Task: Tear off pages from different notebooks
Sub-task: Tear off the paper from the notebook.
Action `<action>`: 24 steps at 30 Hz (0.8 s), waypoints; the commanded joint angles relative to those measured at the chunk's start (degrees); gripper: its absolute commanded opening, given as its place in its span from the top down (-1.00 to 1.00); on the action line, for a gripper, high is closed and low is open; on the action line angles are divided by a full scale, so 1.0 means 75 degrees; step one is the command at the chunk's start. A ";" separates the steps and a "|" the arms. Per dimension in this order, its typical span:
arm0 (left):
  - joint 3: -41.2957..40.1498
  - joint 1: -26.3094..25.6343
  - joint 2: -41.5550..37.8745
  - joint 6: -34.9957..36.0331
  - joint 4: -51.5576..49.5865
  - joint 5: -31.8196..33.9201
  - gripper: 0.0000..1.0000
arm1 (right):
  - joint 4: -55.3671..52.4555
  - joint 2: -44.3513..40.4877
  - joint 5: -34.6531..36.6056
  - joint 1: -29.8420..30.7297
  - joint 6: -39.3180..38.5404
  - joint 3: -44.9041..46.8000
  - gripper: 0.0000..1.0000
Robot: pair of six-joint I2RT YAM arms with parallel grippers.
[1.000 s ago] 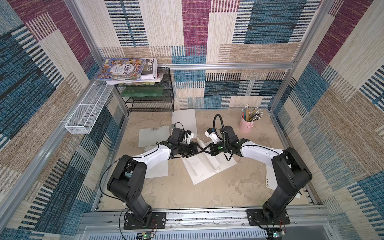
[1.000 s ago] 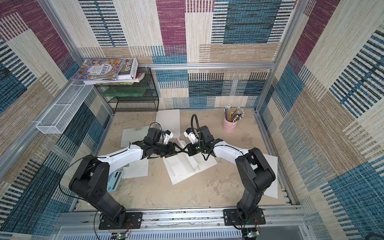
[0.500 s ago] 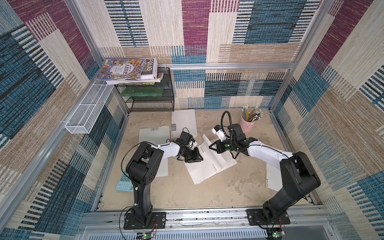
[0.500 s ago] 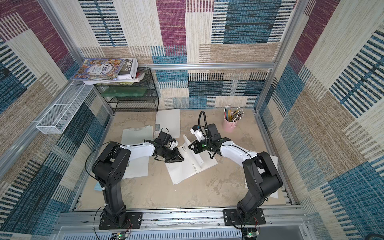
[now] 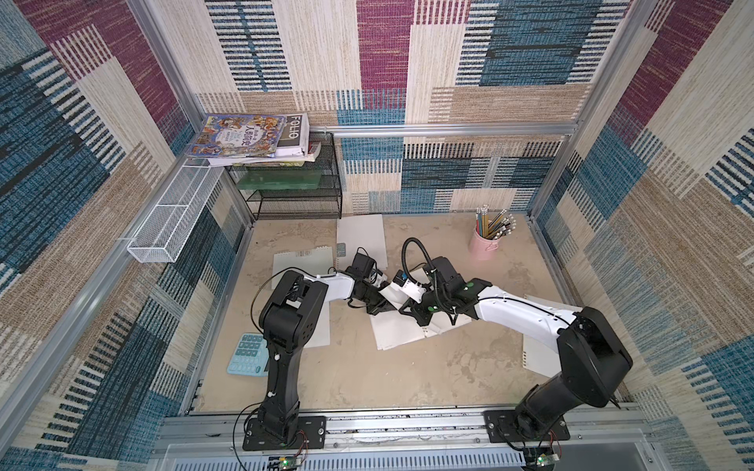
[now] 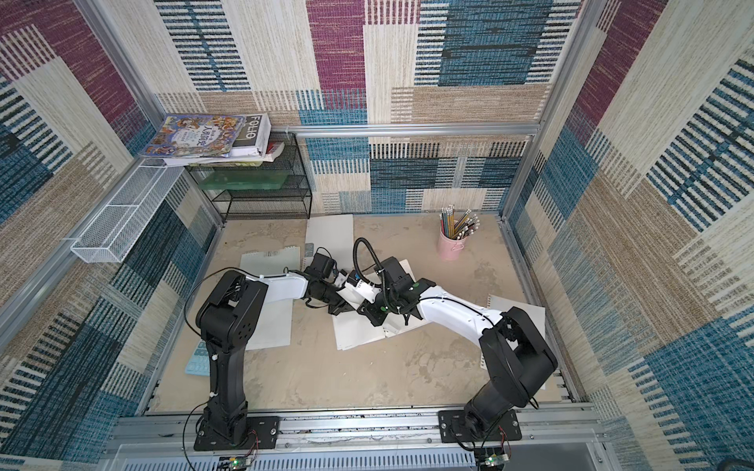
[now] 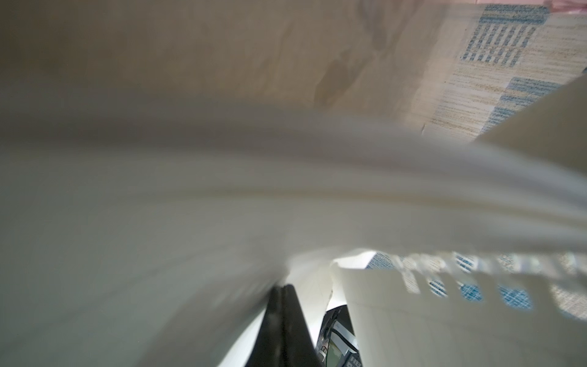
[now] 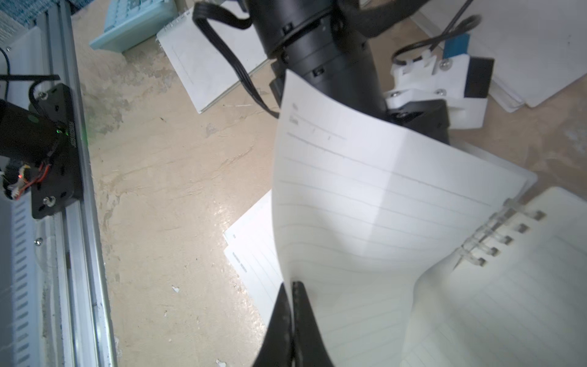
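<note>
Lying diagonally, open notebook [image 5: 398, 334], page [image 8: 365, 197] curled upward

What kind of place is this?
Probably a robot test booth set up like a study desk: robot arms bolted to a rail, a pencil cup, stacked books and notebooks.

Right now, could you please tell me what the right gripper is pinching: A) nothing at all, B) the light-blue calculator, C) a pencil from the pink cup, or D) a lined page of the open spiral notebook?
D: in the right wrist view the right gripper is shut on the edge of the lined page, which curls up from the open notebook.
</note>
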State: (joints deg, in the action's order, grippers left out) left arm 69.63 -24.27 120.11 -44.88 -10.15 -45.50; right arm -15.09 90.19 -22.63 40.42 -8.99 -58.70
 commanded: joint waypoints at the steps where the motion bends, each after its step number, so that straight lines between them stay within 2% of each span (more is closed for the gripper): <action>1: -0.0119 0.0175 0.0180 -0.0250 -0.1025 0.2102 0.88 | -0.0665 0.0099 0.0482 0.0323 -0.1200 -0.0033 1.00; 13: -0.0218 0.0446 0.0344 -0.0299 -0.0942 0.2144 0.90 | -0.1225 0.0175 0.1676 0.1427 -0.1953 0.0188 1.00; 21: -0.0271 0.0551 0.0333 -0.0251 -0.0958 0.2134 0.90 | -0.1504 -0.0085 0.1480 0.1336 -0.2102 0.0209 1.00; 24: -0.0283 0.0599 0.0334 -0.0218 -0.0985 0.2131 0.90 | -0.1661 -0.0096 0.1479 0.1601 -0.2311 0.0278 1.00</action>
State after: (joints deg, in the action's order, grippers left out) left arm 68.69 -20.34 121.05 -46.26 -7.84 -47.94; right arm -24.32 89.67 -10.07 50.94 -24.03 -57.01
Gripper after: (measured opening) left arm 0.053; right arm 0.049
